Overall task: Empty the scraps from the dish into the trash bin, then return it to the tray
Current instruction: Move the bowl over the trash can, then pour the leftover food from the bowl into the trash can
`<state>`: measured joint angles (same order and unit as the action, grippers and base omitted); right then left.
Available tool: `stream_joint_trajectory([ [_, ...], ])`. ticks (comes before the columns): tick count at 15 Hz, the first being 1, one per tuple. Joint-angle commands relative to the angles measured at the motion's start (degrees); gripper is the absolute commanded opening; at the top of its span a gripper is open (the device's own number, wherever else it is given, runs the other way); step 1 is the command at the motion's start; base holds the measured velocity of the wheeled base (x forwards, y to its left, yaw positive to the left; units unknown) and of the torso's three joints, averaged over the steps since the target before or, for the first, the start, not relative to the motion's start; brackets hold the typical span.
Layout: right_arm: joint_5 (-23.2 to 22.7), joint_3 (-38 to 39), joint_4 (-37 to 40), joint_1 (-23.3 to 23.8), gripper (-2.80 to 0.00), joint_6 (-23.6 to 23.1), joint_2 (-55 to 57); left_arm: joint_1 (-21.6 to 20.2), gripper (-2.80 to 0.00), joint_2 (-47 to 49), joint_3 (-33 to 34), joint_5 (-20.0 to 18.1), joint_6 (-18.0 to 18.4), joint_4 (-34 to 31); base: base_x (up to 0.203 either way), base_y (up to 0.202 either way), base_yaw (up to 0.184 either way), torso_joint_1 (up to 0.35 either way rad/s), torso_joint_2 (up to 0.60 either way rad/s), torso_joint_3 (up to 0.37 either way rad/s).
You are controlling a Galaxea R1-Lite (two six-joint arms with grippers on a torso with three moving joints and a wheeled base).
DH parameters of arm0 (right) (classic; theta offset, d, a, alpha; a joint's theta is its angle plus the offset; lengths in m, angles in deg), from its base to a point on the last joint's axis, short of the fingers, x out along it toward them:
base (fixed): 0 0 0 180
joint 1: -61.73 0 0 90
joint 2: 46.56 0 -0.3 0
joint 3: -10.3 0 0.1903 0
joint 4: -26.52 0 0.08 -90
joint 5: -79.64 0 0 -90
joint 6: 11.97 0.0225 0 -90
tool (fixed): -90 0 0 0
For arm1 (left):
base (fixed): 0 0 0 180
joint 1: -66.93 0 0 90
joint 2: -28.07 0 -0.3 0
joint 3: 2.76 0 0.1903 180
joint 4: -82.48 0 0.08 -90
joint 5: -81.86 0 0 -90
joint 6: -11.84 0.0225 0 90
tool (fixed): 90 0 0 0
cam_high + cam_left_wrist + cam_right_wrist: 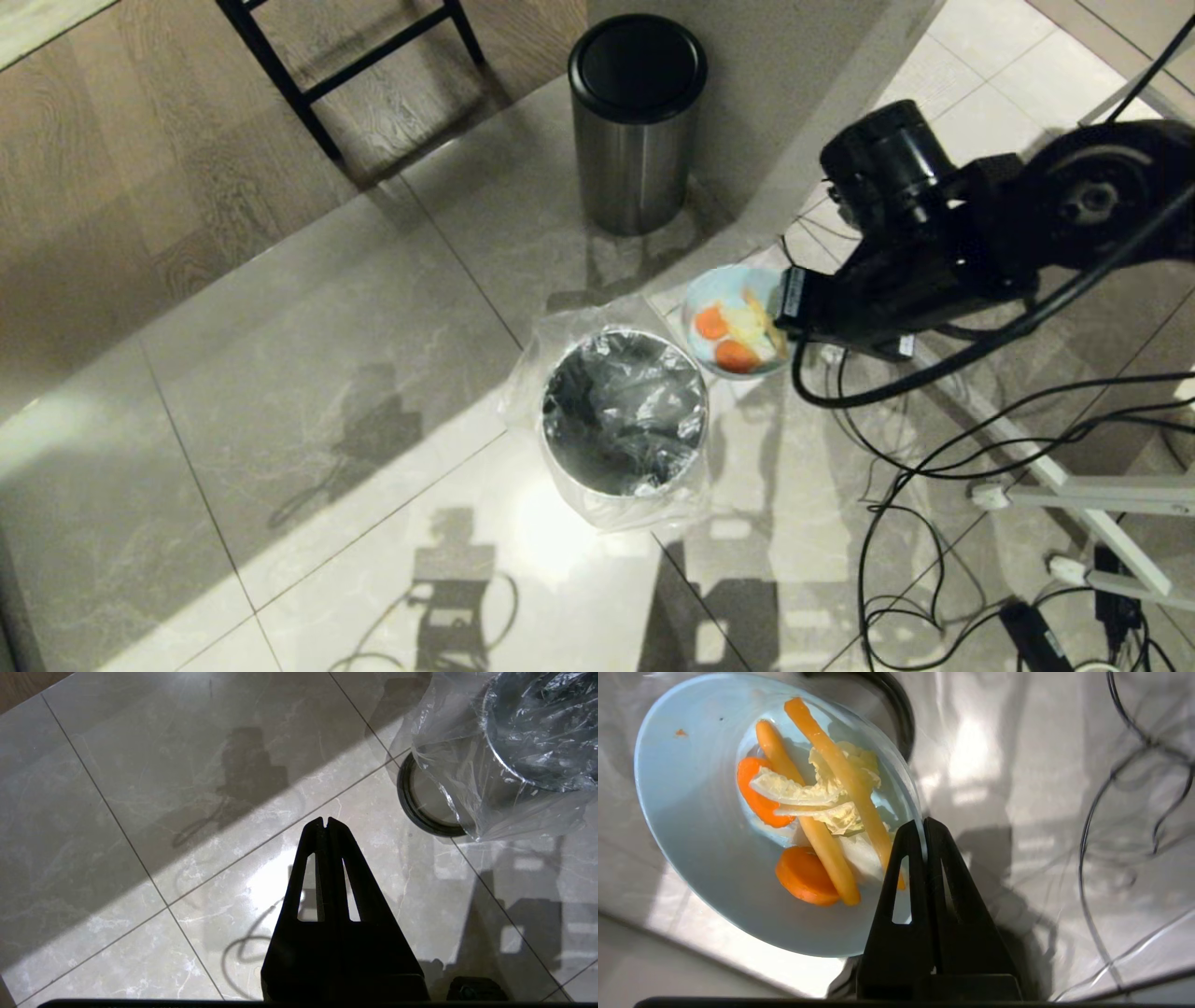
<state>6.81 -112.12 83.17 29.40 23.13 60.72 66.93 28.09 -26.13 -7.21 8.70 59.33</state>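
Dish (705,858), pale blue and glossy, hung pinched by its rim between the closed fingers (911,868) of the right gripper (923,826), one finger inside the wall and one outside. That edge grip left the whole bowl free ahead of the fingers, presumably so it could be tipped without the gripper blocking the way out. It was still roughly level, its open face turned up, and the scraps (817,807), carrot rounds, pale orange sticks and a bit of leafy cabbage, lay clustered in the bowl's hollow just beyond the fingertips.

Beyond the dish's far rim, and lower, stood the trash bin (624,415) on the floor (327,373), its clear liner spread wide over the rim to catch whatever fell. In the head view the dish sat beside the bin's mouth rather than over it, so tipping appeared not yet due; pouring there would likely have spilled onto the tiles.

Off to the other side of the bin, the left gripper (325,822) hovered idle above the floor, its fingers pressed together on nothing.

Farther off stood a steel bin with black lid (637,121). No tray was in view.
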Motion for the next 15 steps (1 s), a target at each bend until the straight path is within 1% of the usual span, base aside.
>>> stream_joint_trajectory([
  [1, 2.72, -5.05, 0.24, -3.27, -2.8, -1.52, 4.82, 0.0, -2.8, 0.06, 0.0, 0.04, -0.03, 0.04, 0.0, 0.0, 0.0, 0.0, 0.0, 0.0],
  [3, 3.55, -8.41, 0.19, -5.53, -2.8, -2.24, 6.75, 0.0, -2.8, 0.06, 0.0, 0.04, -0.03, 0.04, 0.0, 0.0, 0.0, 0.0, 0.0, 0.0],
  [7, 9.27, -9.92, -0.1, -9.63, -2.8, -3.09, 8.71, 0.0, -2.8, 0.06, 0.0, 0.04, -0.03, 0.04, 0.0, 0.0, 0.0, 0.0, 0.0, 0.0],
  [8, 11.04, -9.94, -0.37, -10.35, -2.8, -3.93, 8.8, 0.0, -2.8, 0.06, 0.0, 0.04, -0.03, 0.04, 0.0, 0.0, 0.0, 0.0, 0.0, 0.0],
  [10, 12.56, -10.0, -2.58, -11.83, -2.8, -5.77, 8.74, 0.04, -2.8, 0.06, 0.0, 0.04, -0.03, 0.04, 0.0, 0.0, 0.0, 0.0, 0.0, 0.0],
  [13, 14.77, -10.03, -6.49, -13.17, -2.8, -11.03, 8.7, 0.0, -2.8, 0.06, 0.0, 0.04, -0.03, 0.04, 0.0, 0.0, 0.0, 0.0, 0.0, 0.0],
  [15, 14.99, -9.71, -11.25, -13.39, -2.8, -16.35, 8.77, 0.01, -2.8, 0.06, 0.0, 0.04, -0.03, 0.04, 0.0, 0.0, 0.0, 0.0, 0.0, 0.0],
])
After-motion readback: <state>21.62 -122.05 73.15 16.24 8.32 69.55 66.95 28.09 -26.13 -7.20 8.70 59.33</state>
